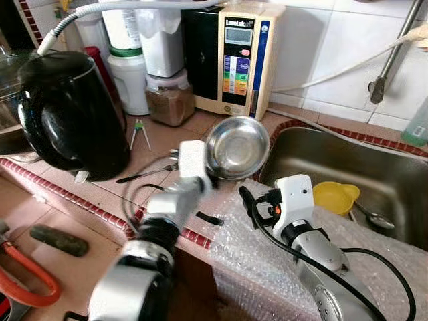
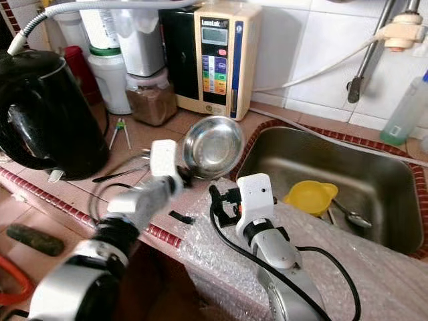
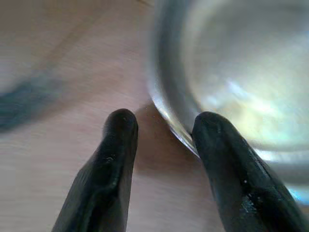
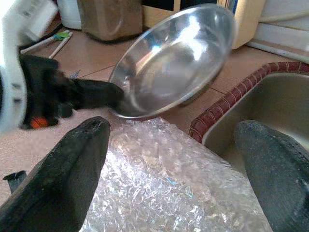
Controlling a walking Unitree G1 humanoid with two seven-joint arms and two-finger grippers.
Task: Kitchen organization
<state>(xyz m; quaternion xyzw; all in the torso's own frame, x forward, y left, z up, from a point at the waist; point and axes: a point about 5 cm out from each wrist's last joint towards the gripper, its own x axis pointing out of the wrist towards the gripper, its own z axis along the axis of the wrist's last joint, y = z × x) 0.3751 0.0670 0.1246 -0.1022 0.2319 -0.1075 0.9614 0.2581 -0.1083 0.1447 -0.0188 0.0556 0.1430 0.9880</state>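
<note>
So the left gripper (image 1: 212, 175) has its fingers open at the steel bowl's rim, one finger (image 3: 227, 159) inside the lip and the other outside, and the bowl is tilted up on edge with its open side facing the robot. It is over the tiled counter (image 1: 167, 137) right by the near left corner of the sink (image 1: 334, 167), just above the edge of a bubble wrap sheet (image 1: 267, 247) that drapes over the counter's front edge.

The right gripper (image 4: 169, 159) sits higher, over the bubble wrap, fingers spread wide with nothing between them, pointing toward the bowl and the sink's brick-red rim.

Inside the sink there's a yellow funnel (image 1: 336, 196) and a spoon (image 1: 374, 217) lying beside it near the front wall.

On the counter's left end stands a big black kettle (image 1: 70, 114). Behind it, along the back wall, are a white jar with a green band (image 1: 127, 73), a clear container of brown powder (image 1: 168, 99) and a beige water ionizer (image 1: 237, 57) with a coloured button panel. A fork (image 1: 150, 174) lies on the counter between the kettle and the left arm, and a small green-handled tool (image 1: 139, 130) lies near the powder container. A small black clip (image 1: 210, 219) rests at the front edge, just behind the red tile border.
</note>
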